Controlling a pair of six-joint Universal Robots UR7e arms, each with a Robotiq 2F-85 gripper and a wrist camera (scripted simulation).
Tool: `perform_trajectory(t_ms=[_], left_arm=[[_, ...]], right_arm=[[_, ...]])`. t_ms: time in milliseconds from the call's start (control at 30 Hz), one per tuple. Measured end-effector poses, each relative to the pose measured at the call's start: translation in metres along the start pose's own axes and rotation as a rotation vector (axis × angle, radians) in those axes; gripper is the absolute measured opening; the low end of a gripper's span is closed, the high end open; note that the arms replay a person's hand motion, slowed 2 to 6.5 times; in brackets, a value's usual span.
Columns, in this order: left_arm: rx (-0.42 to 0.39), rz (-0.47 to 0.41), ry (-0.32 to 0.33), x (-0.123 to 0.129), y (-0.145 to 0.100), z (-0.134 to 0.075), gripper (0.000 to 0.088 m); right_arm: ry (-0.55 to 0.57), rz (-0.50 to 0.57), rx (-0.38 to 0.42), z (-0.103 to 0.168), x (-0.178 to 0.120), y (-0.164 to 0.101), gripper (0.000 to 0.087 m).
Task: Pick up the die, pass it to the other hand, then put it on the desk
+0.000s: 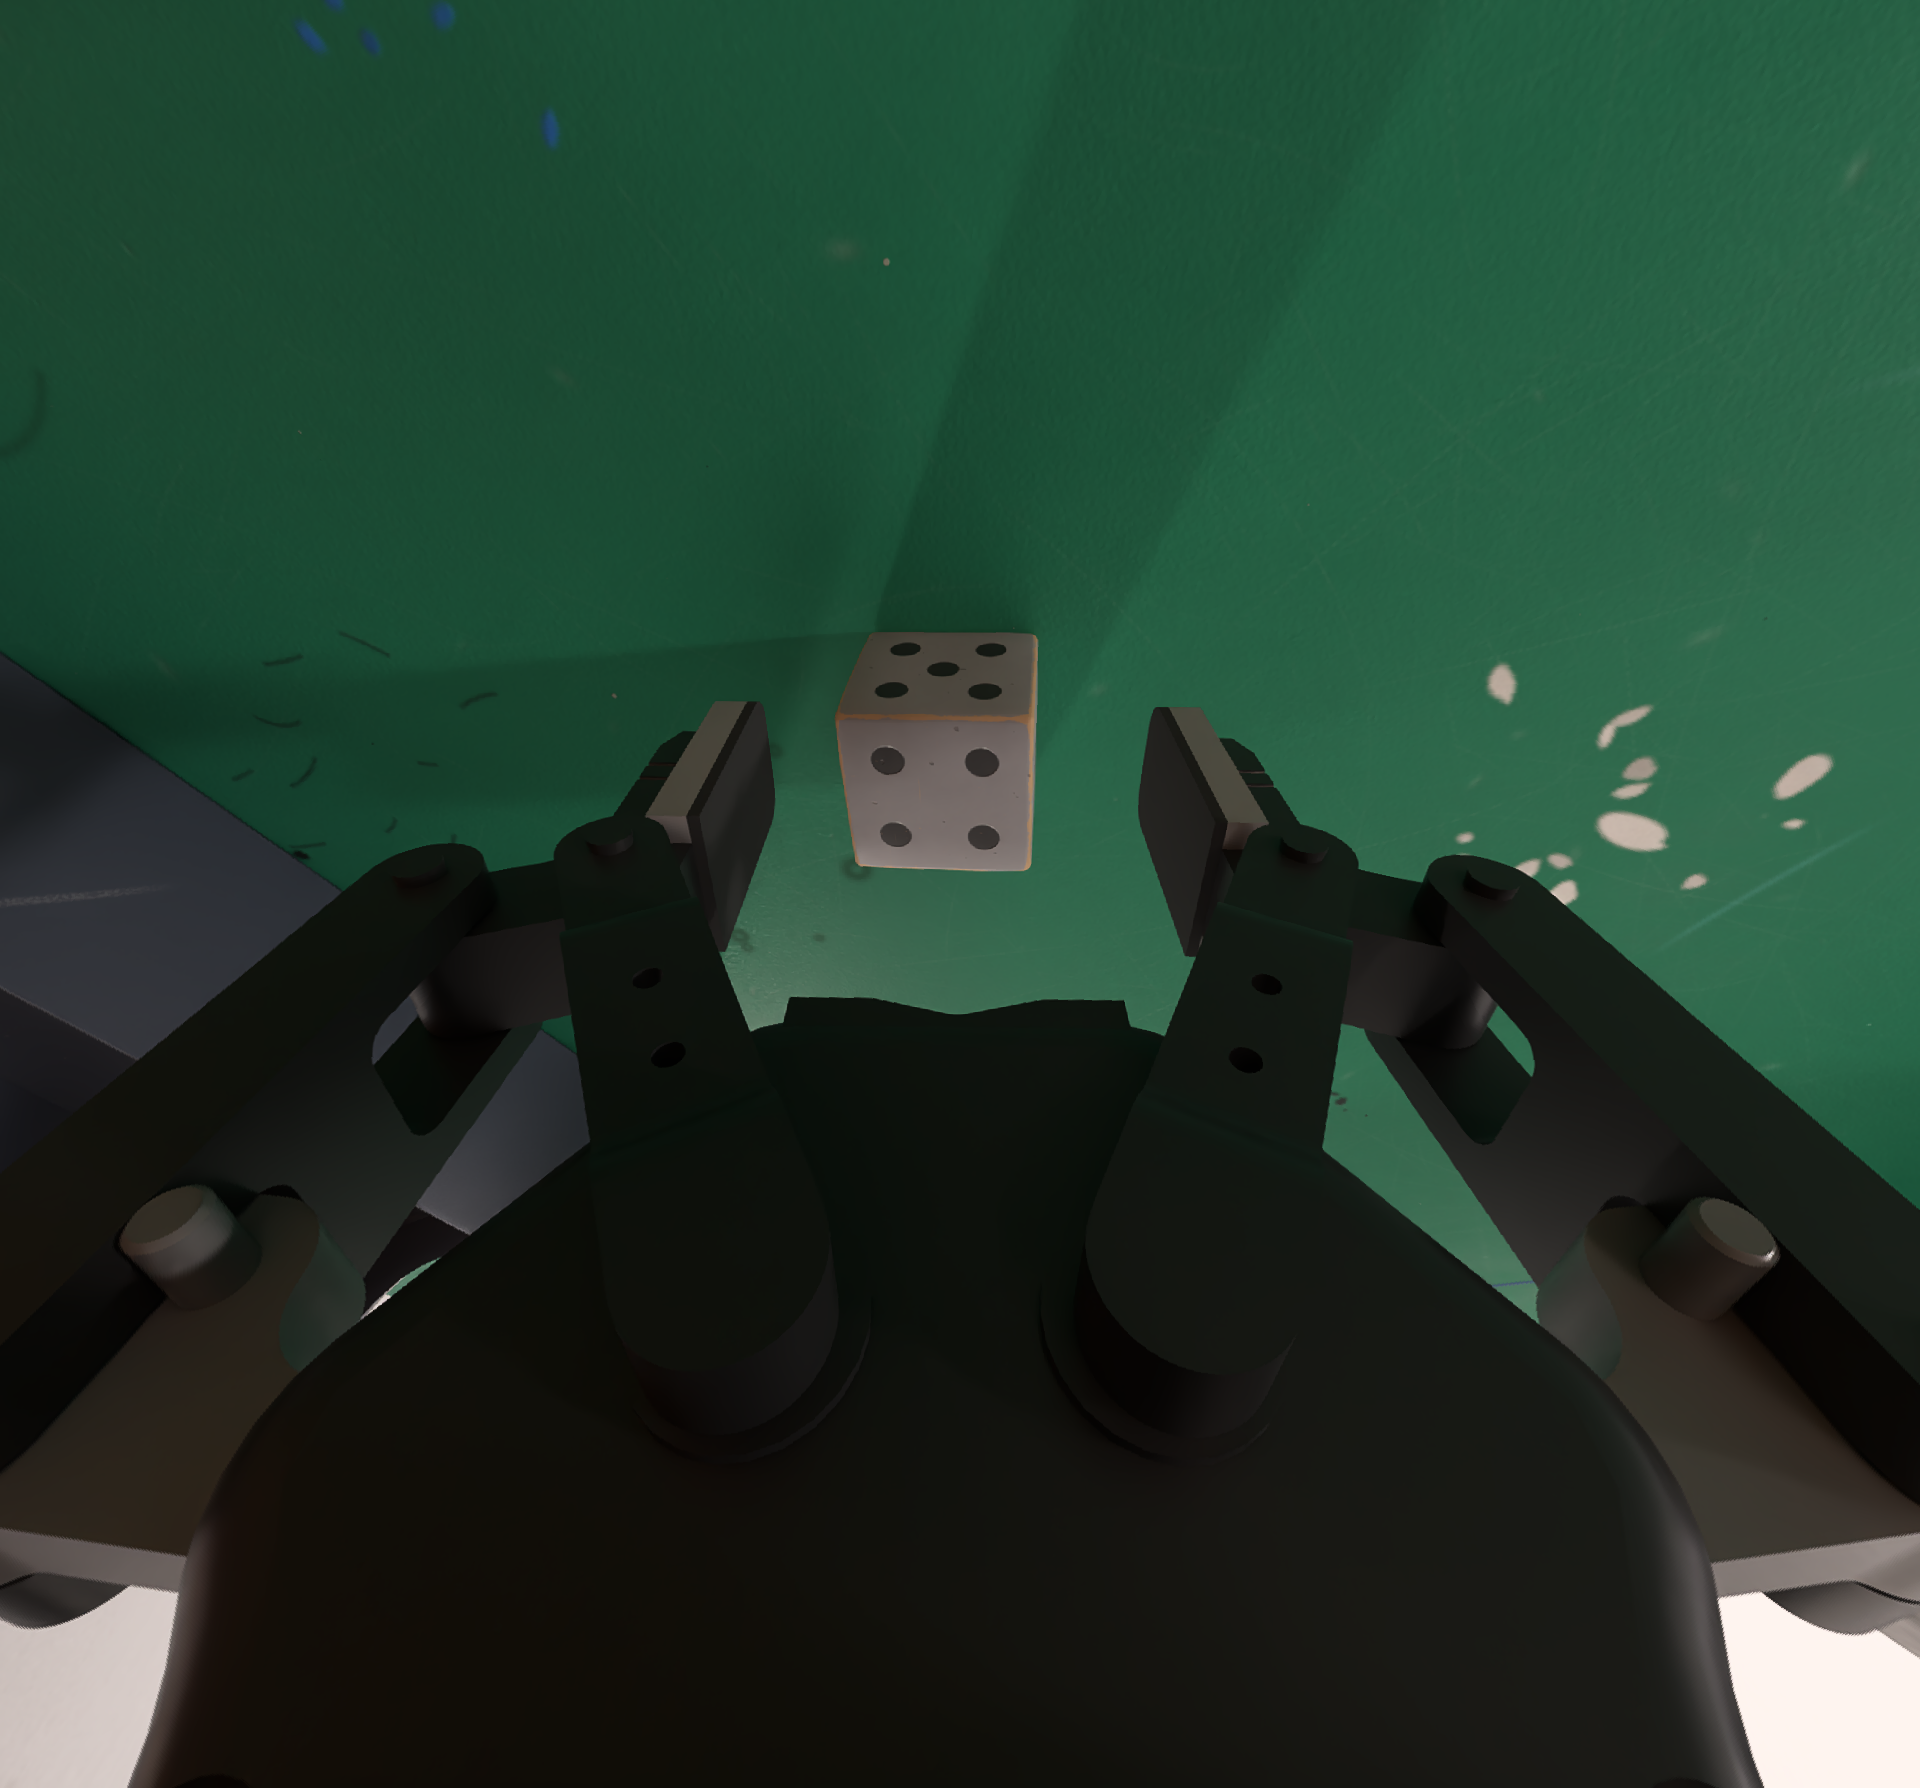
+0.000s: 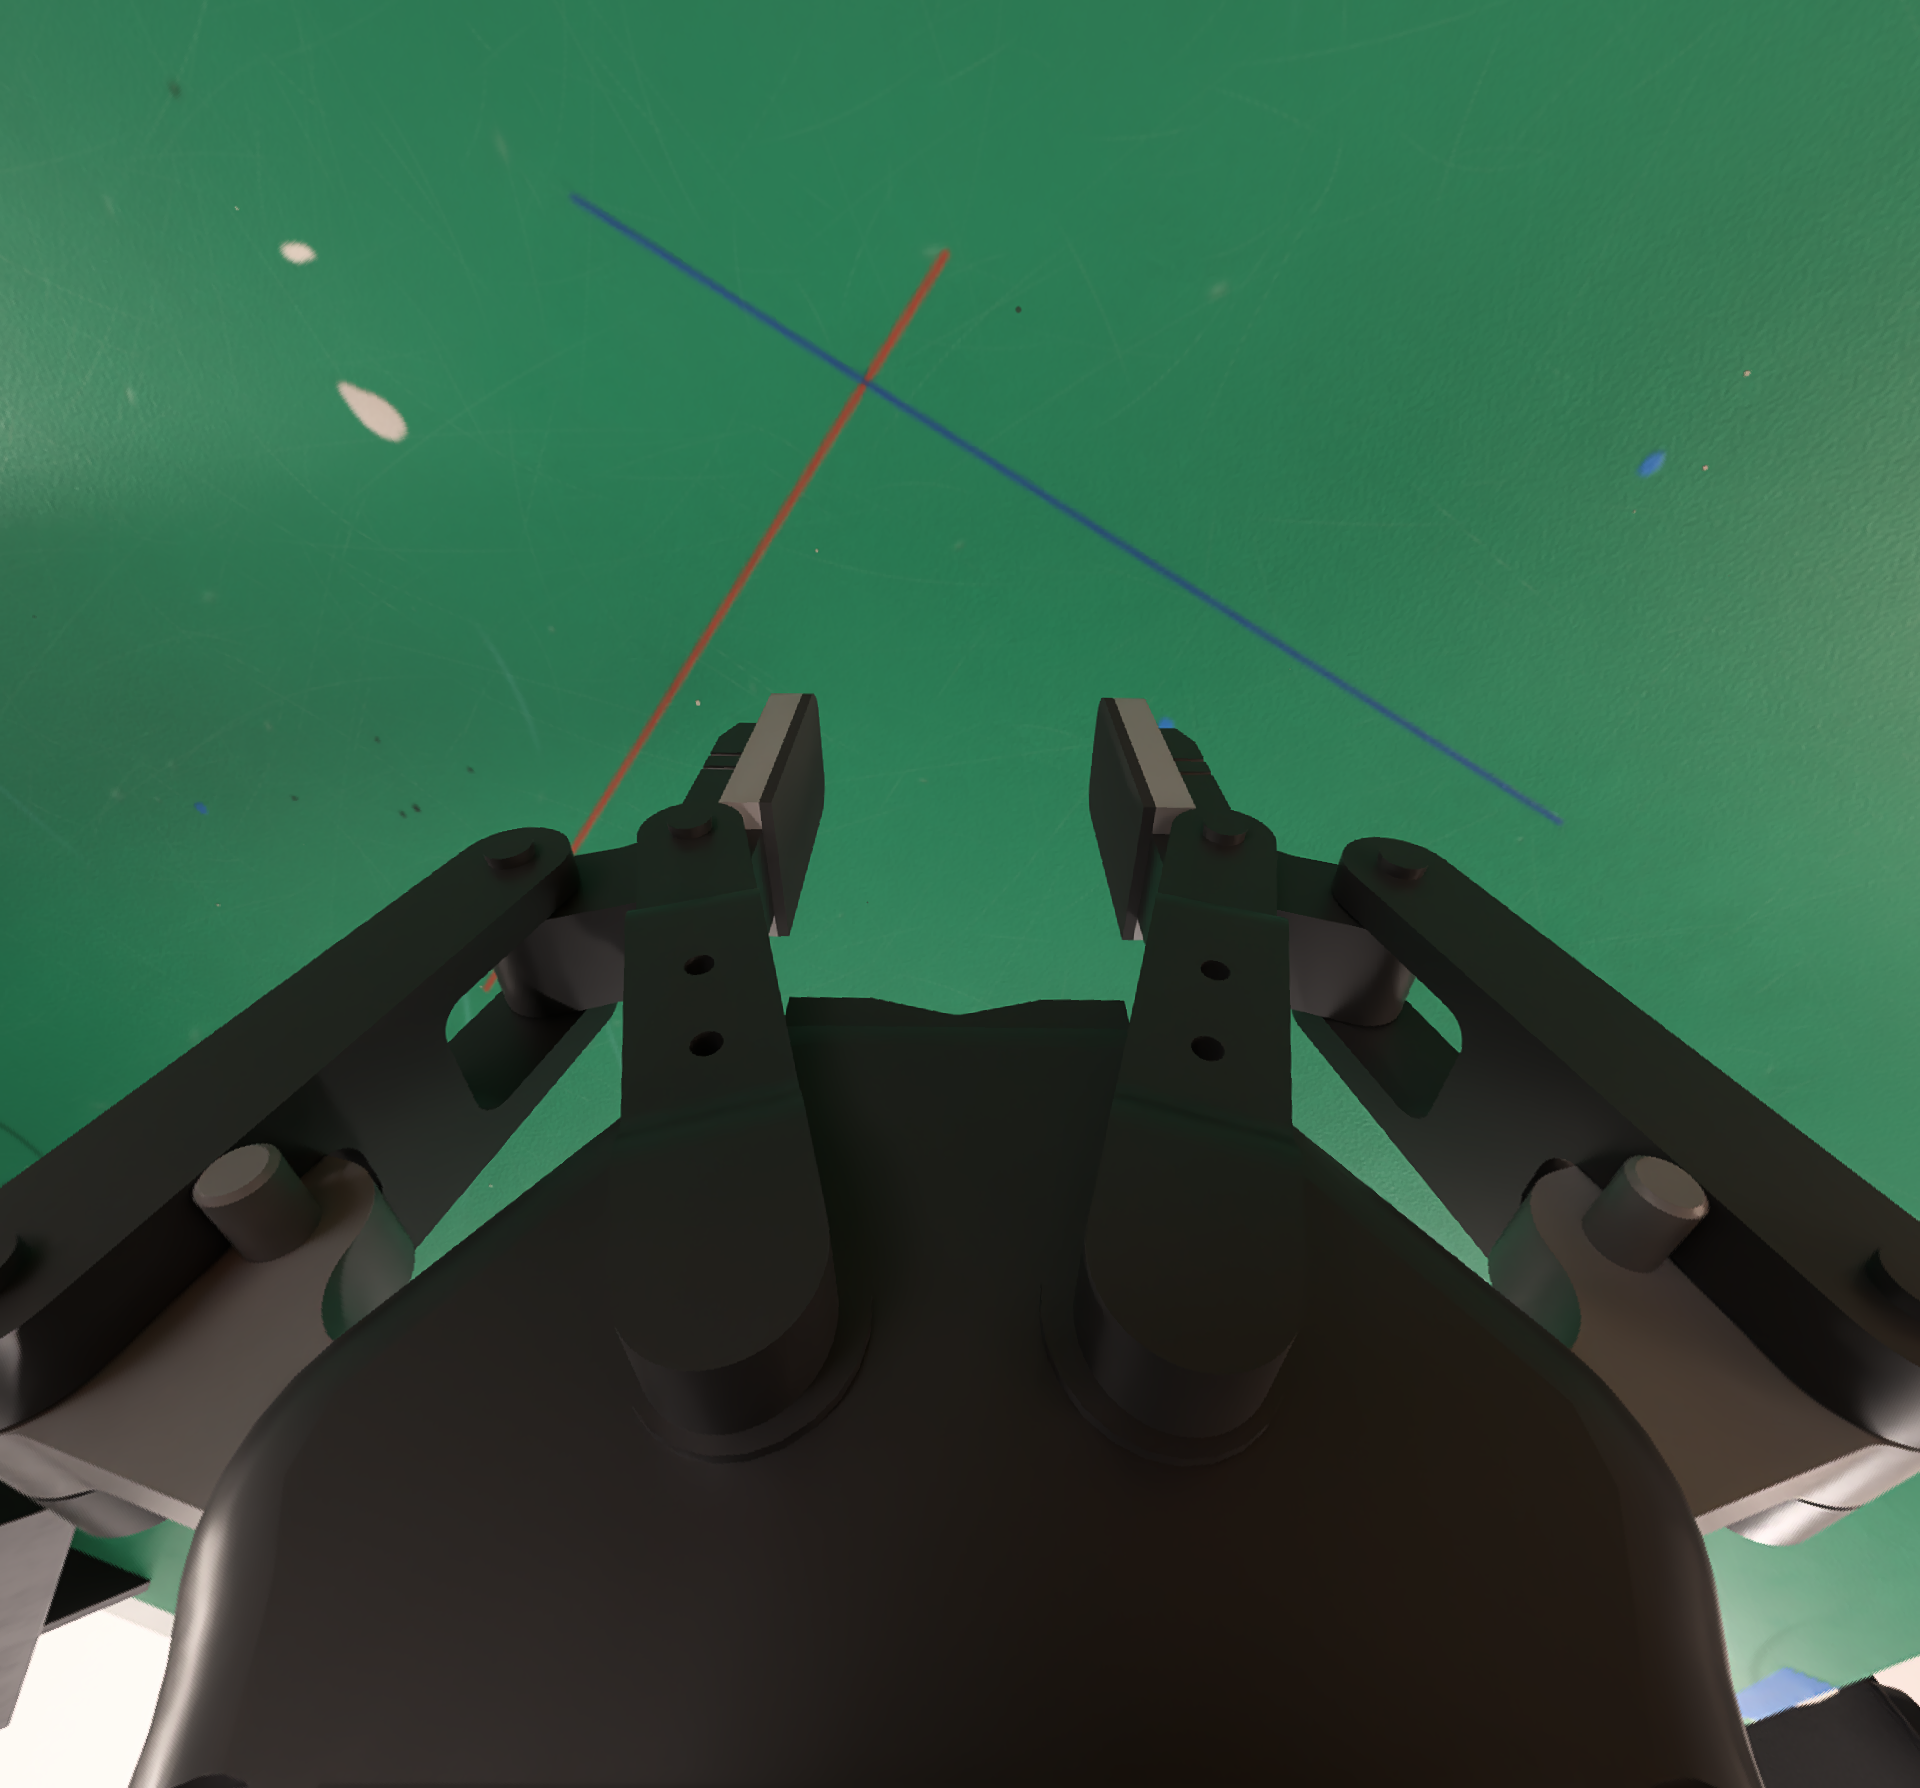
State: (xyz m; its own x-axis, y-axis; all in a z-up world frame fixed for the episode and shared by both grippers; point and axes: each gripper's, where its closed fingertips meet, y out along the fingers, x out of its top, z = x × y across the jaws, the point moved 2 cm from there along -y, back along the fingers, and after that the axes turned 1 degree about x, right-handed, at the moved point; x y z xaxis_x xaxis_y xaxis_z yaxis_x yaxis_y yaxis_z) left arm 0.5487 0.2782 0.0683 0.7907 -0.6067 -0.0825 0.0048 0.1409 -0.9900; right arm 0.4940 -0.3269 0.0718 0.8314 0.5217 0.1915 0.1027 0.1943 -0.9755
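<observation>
A white die with dark pips rests on the green desk, in the left wrist view just ahead of my fingers. My left gripper is open, with a finger on each side of the die and a gap between each pad and it. The left pad is nearer the die than the right pad. My right gripper is open and empty over bare green desk. The die does not show in the right wrist view.
A dark grey block lies at the lower left of the left wrist view. White paint flecks and blue flecks mark the desk. A thin red line and a blue line cross in the right wrist view.
</observation>
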Motion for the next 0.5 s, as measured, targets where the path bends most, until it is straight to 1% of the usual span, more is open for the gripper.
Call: perform_trajectory(t_ms=[300, 500], left_arm=[[-0.006, -0.019, -0.004, -0.0001, -0.0041, -0.0011, 0.0622], [-0.006, -0.007, -0.017, -0.0032, -0.0041, 0.0003, 0.0622]], right_arm=[[-0.006, 0.010, -0.003, 0.0003, -0.0006, 0.0010, 0.0467], [-0.008, 0.011, -0.001, 0.0010, -0.0003, 0.0014, 0.0466]])
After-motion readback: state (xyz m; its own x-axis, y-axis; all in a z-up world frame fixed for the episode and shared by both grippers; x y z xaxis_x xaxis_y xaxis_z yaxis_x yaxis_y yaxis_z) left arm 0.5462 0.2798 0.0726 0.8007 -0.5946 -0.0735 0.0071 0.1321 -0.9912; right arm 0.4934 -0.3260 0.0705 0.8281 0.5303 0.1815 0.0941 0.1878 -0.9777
